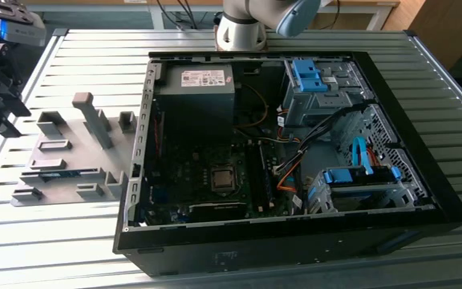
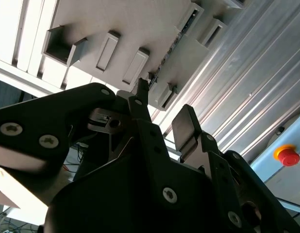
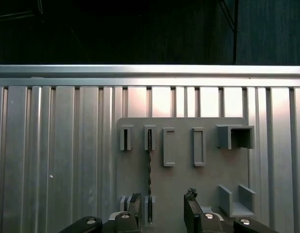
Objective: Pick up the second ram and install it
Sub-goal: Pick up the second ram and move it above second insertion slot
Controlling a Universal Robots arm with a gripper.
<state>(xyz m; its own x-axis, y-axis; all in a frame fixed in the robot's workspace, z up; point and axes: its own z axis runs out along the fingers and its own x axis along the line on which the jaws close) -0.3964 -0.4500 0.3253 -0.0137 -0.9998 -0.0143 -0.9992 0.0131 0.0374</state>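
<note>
Jaws parted and empty, the gripper (image 3: 163, 206) hung over the grey tray (image 3: 208, 184) and touched nothing. The tray lay on the slatted metal counter (image 1: 295, 42), near the counter's edge at the exterior view's left. The open computer case (image 1: 295, 247) stood just beside it, toward the counter's middle. The second ram (image 3: 149, 179) stood on its long edge in a narrow slot, one slot in from the tray edge that ran alongside it, with small grey blocks at each end. Its long axis ran across the counter, one end pointing at the case wall and the other at the counter's edge. In the first wrist view it appeared edge-on as a thin dark line, its nearer end in line with the gap between the two fingers (image 3: 135, 206) and closer to one of them. The exterior view showed its blue-green face (image 1: 58, 175) low between the blocks, and placed the gripper (image 1: 10, 120) by the counter's edge, well apart from the stick. In the second wrist view the ram (image 2: 172, 46) was a dark strip beyond the fingertips, and a red button (image 2: 287, 156) showed past the counter's edge.
</note>
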